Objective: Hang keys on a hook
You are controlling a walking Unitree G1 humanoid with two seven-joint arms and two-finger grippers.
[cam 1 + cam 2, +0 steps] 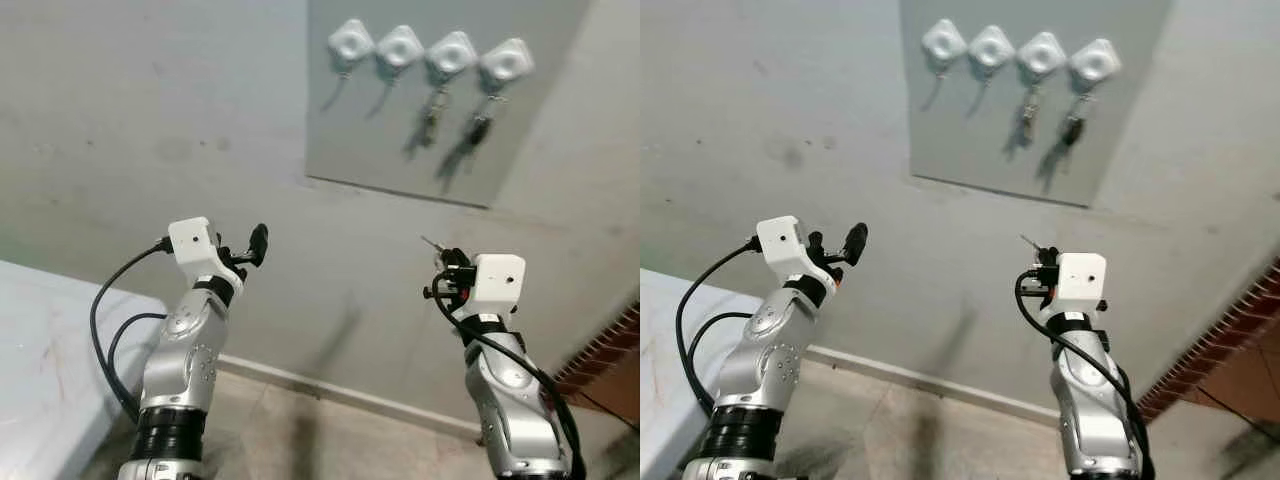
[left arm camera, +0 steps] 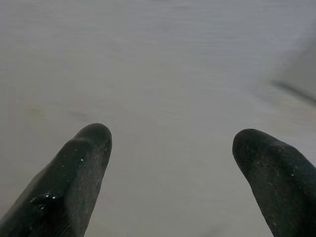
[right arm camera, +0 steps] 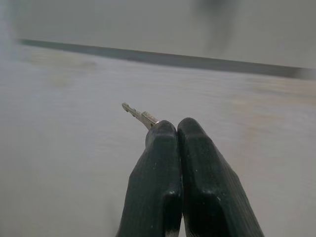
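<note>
Four white hooks sit in a row on a grey wall panel (image 1: 400, 130) high up. The two left hooks (image 1: 351, 43) (image 1: 400, 46) are bare; keys hang from the two right ones (image 1: 451, 53) (image 1: 506, 63). My right gripper (image 3: 170, 129) is shut on a small silver key (image 3: 139, 115), whose tip sticks out past the fingertips. It is held up below the panel, under its right side (image 1: 443, 257). My left gripper (image 2: 170, 143) is open with nothing between its fingers, raised at the left (image 1: 256, 243), facing the bare wall.
A grey plaster wall (image 1: 150, 130) fills the background, with a skirting board (image 1: 330, 388) along the tiled floor. A white table surface (image 1: 40, 370) lies at the lower left. Brickwork (image 1: 610, 360) shows at the lower right.
</note>
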